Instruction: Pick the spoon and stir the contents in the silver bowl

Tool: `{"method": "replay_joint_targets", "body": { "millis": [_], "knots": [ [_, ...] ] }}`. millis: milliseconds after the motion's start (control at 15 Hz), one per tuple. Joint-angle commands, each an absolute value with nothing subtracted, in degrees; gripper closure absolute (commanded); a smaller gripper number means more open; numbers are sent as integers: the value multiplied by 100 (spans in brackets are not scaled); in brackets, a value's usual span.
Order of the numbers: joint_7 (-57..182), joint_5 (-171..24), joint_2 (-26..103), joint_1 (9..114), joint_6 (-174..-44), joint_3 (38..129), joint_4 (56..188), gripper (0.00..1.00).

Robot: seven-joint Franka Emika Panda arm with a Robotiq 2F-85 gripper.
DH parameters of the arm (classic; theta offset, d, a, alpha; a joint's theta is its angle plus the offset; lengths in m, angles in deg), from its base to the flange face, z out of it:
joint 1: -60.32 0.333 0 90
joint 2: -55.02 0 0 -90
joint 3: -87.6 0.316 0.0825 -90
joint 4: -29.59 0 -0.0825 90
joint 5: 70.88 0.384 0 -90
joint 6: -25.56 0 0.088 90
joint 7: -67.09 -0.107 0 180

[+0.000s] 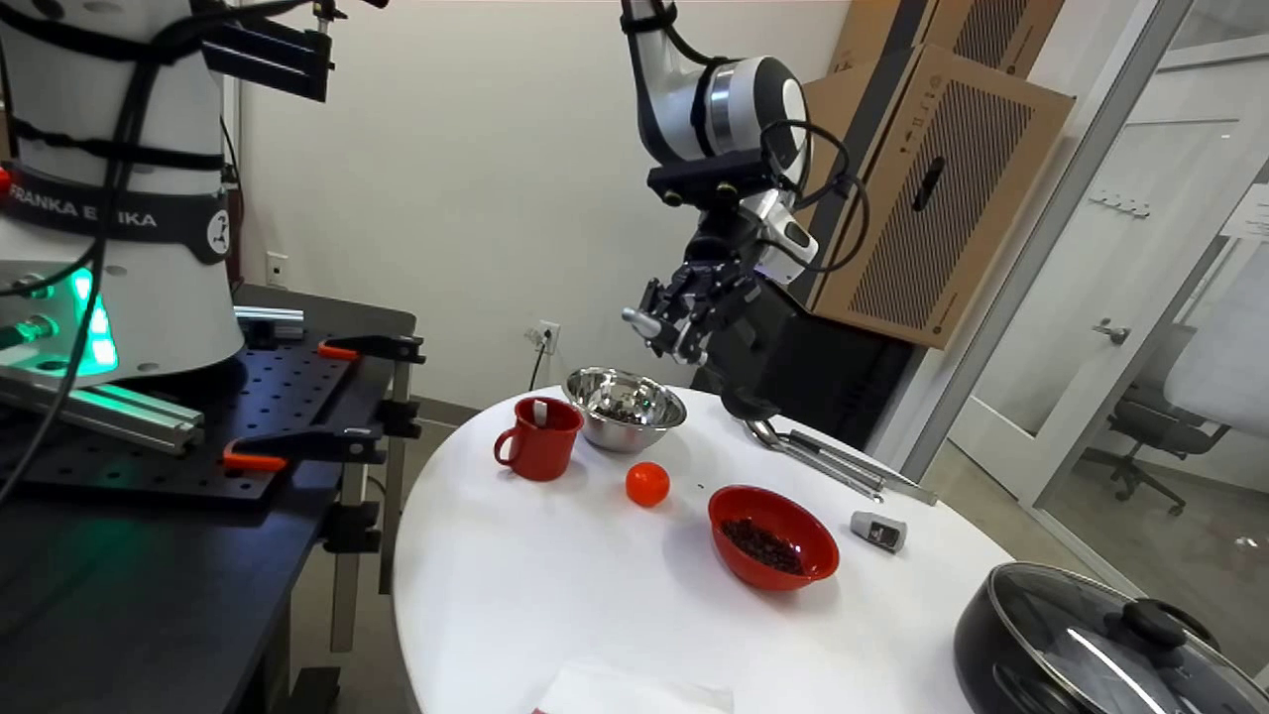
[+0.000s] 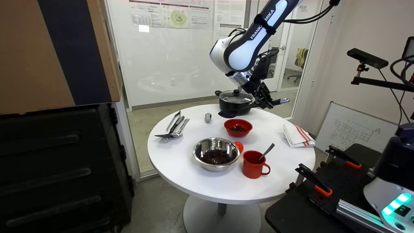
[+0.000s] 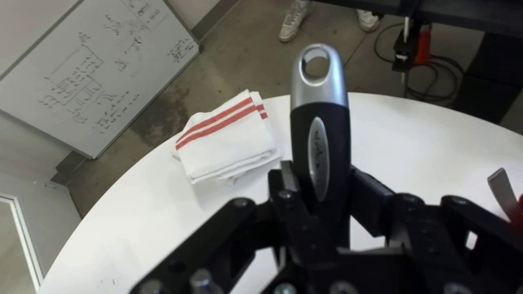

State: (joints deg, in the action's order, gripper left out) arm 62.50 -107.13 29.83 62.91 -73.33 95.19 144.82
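Holding the black spoon (image 3: 320,163) by its handle (image 3: 300,134) between closed jaws, in the air over the desk (image 1: 555,575) and slanting down toward the scoop (image 2: 228,113) in both exterior views. Not yet at the silver bowl (image 1: 623,437), set well apart on the desk with dark bits (image 2: 216,157) inside. Probably due to carry across next, then stir.

To do this well, travel high, clearing the red bowl (image 2: 238,134) and the red ball (image 1: 647,484) near the silver bowl. Give a wide berth to the metal stick (image 2: 267,151) poking out of the red mug (image 2: 253,168), just beside the silver bowl. Stop with the scoop over the middle of the bowl, tip more steeply, then lower gently in among the bits. Stir in small, slow circles without pressing outward, for fear of sliding or upsetting a probably light bowl. Watch for twisting of the handle between the jaws, likely with so long a lever. Judge depth from the exterior views, for want of sight of scoop or silver bowl in the wrist view.
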Motion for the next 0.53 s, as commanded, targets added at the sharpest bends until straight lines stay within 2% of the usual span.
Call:
{"method": "replay_joint_targets", "body": {
  "millis": [0,467],
  "knots": [
    [6044,-10081,3216,6171,-7816,9171,14591,92],
    [5110,-9418,3425,6106,-8782,8577,14901,92]
  ]
}}
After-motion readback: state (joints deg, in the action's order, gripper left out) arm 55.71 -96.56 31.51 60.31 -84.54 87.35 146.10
